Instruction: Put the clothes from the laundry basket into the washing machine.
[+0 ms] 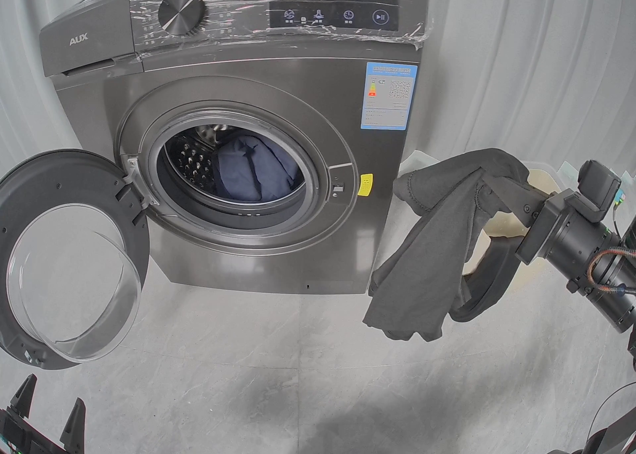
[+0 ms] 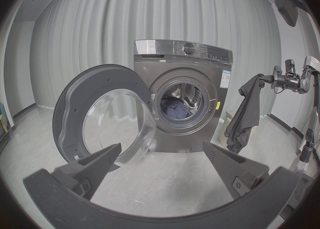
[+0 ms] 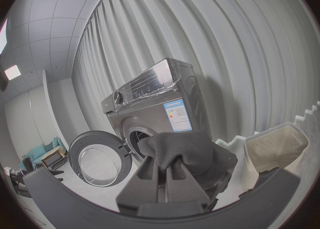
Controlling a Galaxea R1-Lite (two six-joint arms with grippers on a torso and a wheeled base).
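Note:
The grey washing machine [image 1: 265, 78] stands ahead with its round door [image 1: 63, 256] swung wide to the left. A dark blue garment [image 1: 255, 167] lies inside the drum. My right gripper [image 1: 493, 187] is shut on a dark grey garment [image 1: 437, 243], which hangs in the air to the right of the machine, above the floor. In the right wrist view the gripper [image 3: 165, 164] pinches that grey cloth [image 3: 186, 149]. The white laundry basket [image 3: 275, 147] sits behind it by the curtain. My left gripper [image 2: 160, 151] is open and low at the near left, facing the machine [image 2: 183, 92].
A white curtain [image 1: 530, 64] runs behind the machine. The open door [image 2: 100, 112] juts into the floor space on the left. Bare grey floor [image 1: 265, 356] lies in front of the machine.

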